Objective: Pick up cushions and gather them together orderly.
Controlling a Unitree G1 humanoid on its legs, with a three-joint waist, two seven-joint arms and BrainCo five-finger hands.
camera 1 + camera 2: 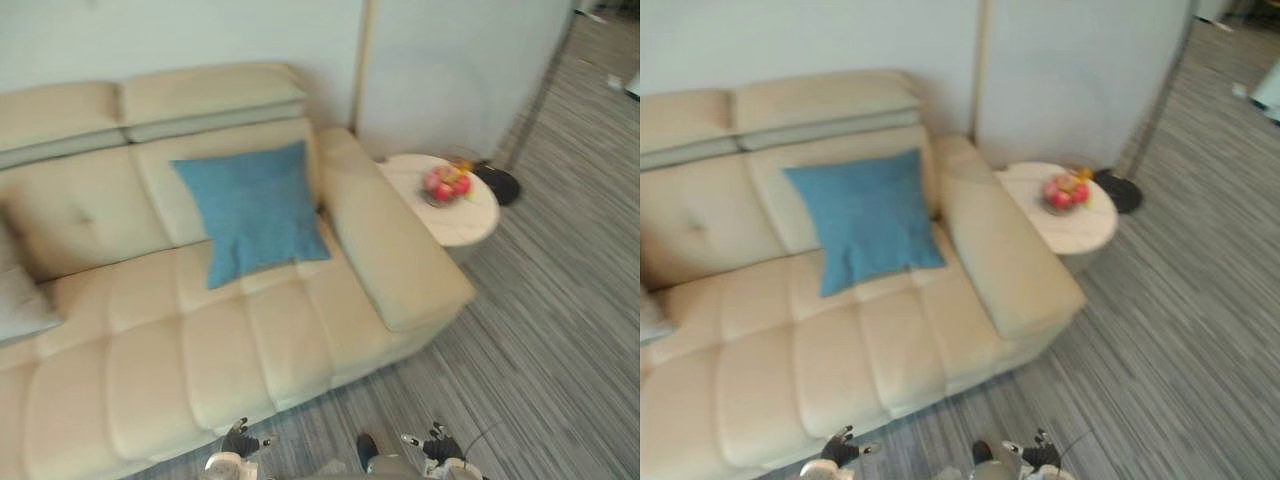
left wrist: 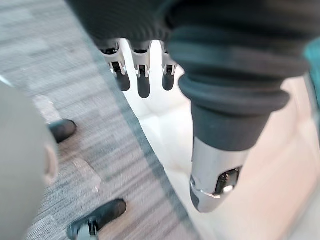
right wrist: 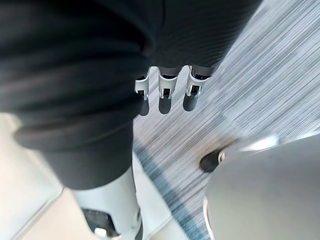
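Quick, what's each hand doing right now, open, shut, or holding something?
Left hand: open, fingers straight, holding nothing.
Right hand: open, fingers straight, holding nothing.

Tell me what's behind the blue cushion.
The blue cushion leans against the cream sofa's backrest, beside the armrest. The backrest patch directly behind it is covered, so anything there cannot be seen.

This looks like a living room at home: a big soft cream sofa with a square blue cushion on it, a small round pale side table with a bowl of red fruit, and grey striped carpet.
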